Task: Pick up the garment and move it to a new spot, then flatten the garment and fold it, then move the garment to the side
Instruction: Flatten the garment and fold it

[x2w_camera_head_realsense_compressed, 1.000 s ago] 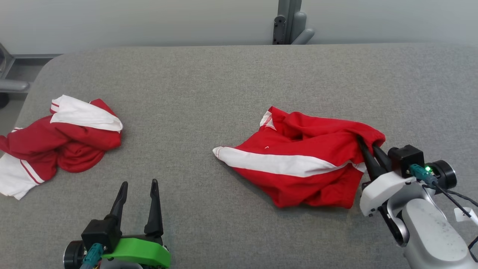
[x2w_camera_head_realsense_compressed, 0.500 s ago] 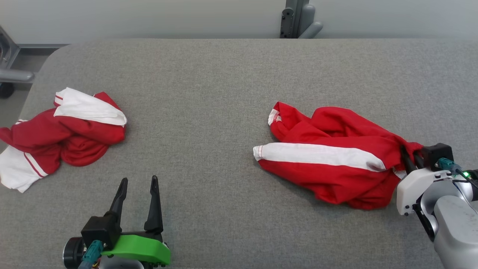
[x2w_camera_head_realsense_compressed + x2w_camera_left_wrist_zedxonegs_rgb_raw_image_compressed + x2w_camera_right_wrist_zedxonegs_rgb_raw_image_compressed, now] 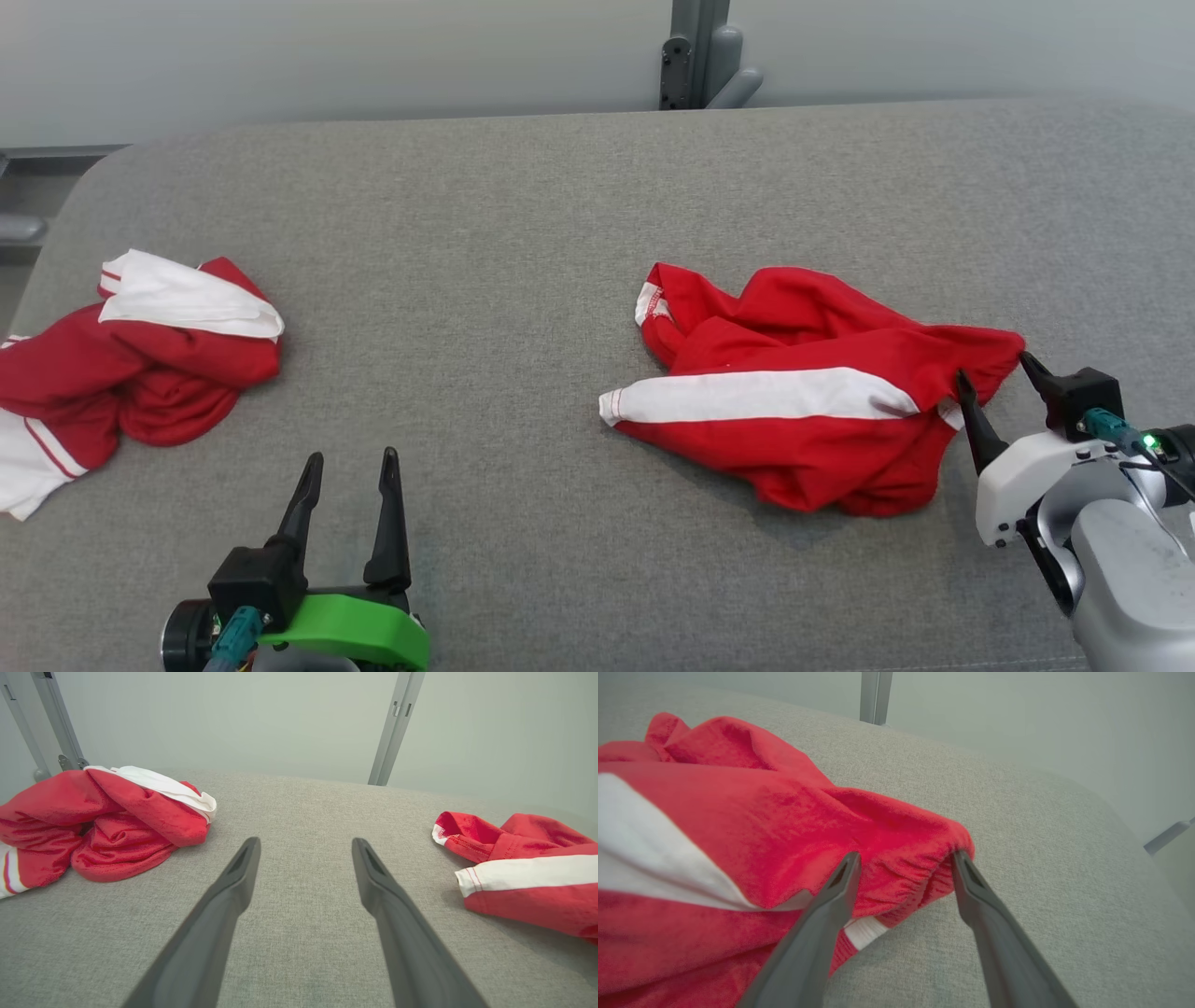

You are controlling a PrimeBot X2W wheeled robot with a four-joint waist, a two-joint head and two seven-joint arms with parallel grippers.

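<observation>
Straddling the garment's gathered right end in the head view, the right gripper (image 3: 991,366) is holding its jaws wide apart. One dark finger is standing on each side of the bunched red cloth, and nothing is being clamped. The garment (image 3: 803,411) is lying crumpled on the grey table (image 3: 523,233), right of centre. Its long axis is running across the view, with the white stripe stretching from a hemmed end pointing left to the gathered end at the gripper. The left gripper (image 3: 352,455) is sitting at the lower left, jaws equally spread, touching nothing. A second garment (image 3: 140,364), red and white, is lying bunched near the table's left edge, well apart from the first.

Looking along the left wrist, the left gripper (image 3: 306,842) is splaying its fingers over bare table (image 3: 299,952). The garment's (image 3: 528,882) hemmed end is lying to the right and the second garment (image 3: 117,826) to the left.

Looking along the right wrist, the right gripper (image 3: 906,857) is keeping its jaws open around the elastic edge of the garment (image 3: 738,826). The right fingertip is touching the fold's corner, the left finger is crossing the cloth beside the stripe's end, and the rest is spreading leftward.
</observation>
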